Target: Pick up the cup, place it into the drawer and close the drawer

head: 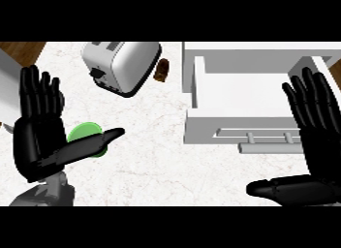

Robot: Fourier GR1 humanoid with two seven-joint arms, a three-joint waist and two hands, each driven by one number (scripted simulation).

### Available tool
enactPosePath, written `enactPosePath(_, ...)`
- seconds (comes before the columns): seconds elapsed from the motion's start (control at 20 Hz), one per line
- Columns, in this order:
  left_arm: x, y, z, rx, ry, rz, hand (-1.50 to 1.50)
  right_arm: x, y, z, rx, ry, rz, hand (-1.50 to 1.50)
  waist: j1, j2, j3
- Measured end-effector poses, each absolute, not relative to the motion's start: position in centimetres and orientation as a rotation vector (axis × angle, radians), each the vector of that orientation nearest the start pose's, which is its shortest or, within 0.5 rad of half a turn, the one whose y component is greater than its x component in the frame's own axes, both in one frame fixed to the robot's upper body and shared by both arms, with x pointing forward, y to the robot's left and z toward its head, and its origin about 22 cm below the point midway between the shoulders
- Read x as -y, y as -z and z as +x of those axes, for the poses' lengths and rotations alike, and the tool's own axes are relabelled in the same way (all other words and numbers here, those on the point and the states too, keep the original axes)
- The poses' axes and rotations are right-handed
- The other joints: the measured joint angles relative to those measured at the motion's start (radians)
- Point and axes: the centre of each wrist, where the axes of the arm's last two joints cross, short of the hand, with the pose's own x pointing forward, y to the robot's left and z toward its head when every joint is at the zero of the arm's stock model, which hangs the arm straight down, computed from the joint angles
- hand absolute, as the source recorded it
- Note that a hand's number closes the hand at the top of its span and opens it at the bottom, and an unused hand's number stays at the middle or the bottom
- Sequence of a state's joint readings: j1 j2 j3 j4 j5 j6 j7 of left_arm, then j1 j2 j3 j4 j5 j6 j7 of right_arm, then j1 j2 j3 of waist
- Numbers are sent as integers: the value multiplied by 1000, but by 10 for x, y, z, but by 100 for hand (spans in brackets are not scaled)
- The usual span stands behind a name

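Note:
A green cup [84,131] stands on the white marble counter at the left, partly hidden behind my left hand [39,138]. That hand is open, fingers straight up and thumb stretched to the right across the cup's front. The white drawer [263,128] stands pulled out at the right, its inside bare and its bar handle [270,137] at the front. My right hand [323,140] is open over the drawer's right front corner, fingers upright, thumb pointing left.
A silver toaster [121,64] lies at the top centre of the counter, with a brown slice-like object [162,70] just to its right. Wooden floor shows at the far left and top right edges.

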State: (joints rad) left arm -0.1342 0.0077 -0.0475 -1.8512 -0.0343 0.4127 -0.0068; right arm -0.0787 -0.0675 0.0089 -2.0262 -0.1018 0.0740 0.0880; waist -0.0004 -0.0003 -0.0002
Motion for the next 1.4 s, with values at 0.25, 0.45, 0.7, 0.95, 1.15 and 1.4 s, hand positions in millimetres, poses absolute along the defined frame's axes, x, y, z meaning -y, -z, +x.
enactPosePath(0.25,-210,-88,253,1932,-318,231,-150,226,-131,233,2012,-119,132,-150,0,0,0)
enactPosePath(0.45,-216,-72,251,1896,-333,252,-150,230,-134,228,2012,-119,129,-150,0,0,0)
enactPosePath(0.7,-218,-48,242,1844,-349,276,-150,227,-133,223,2016,-121,129,-150,0,0,0)
enactPosePath(0.95,-226,-25,239,1800,-374,330,-150,233,-134,225,2017,-118,124,-150,0,0,0)
enactPosePath(1.15,-235,-14,238,1777,-384,354,-150,235,-136,221,2010,-115,129,-150,0,0,0)
enactPosePath(1.4,-251,14,236,1753,-392,369,-150,234,-136,226,2003,-121,132,-150,1,0,0)
